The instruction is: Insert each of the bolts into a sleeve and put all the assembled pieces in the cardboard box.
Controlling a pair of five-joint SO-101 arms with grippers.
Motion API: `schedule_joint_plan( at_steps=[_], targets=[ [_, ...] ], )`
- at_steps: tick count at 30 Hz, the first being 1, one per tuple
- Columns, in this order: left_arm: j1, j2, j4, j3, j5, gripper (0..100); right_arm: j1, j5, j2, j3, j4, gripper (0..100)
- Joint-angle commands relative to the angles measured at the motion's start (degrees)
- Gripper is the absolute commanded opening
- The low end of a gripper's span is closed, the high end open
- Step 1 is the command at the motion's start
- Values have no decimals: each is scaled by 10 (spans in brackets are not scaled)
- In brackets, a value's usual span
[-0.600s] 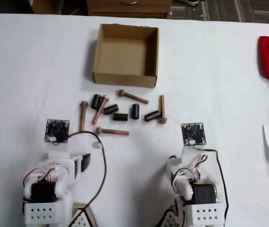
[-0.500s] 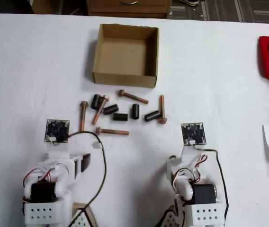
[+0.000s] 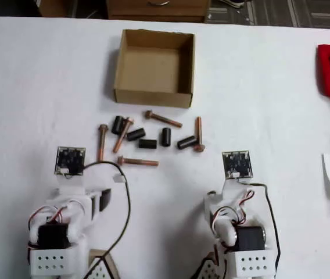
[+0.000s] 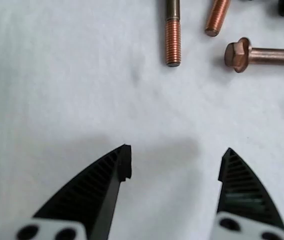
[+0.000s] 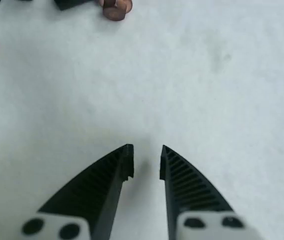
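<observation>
Nothing has been assembled or boxed: bolts (image 3: 137, 161) and sleeves (image 3: 147, 143) are scattered near the empty cardboard box (image 3: 153, 97), with the left claw (image 4: 177, 150) spread wide and the right claw (image 5: 146, 147) slightly parted.

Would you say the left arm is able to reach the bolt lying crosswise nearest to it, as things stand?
Probably yes. The left end effector is open over bare table, and that bolt lies flat just ahead of it, apart from the other bolts, with nothing between them.
</observation>
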Motion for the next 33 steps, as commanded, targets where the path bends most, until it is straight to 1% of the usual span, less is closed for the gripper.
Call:
schedule_joint_plan(
  at_steps=[1, 27, 29, 33],
  targets=[
    [-5, -11, 2, 10, 5, 298, 2, -3, -5, 5, 3, 88],
    [-5, -11, 2, 10, 5, 298, 1, -1, -6, 5, 3, 90],
    [-5, -11, 2, 10, 5, 298, -18, 0, -8, 5, 0, 91],
    [-5, -11, 2, 10, 5, 298, -90, -4, -8, 5, 3, 90]
  ],
)
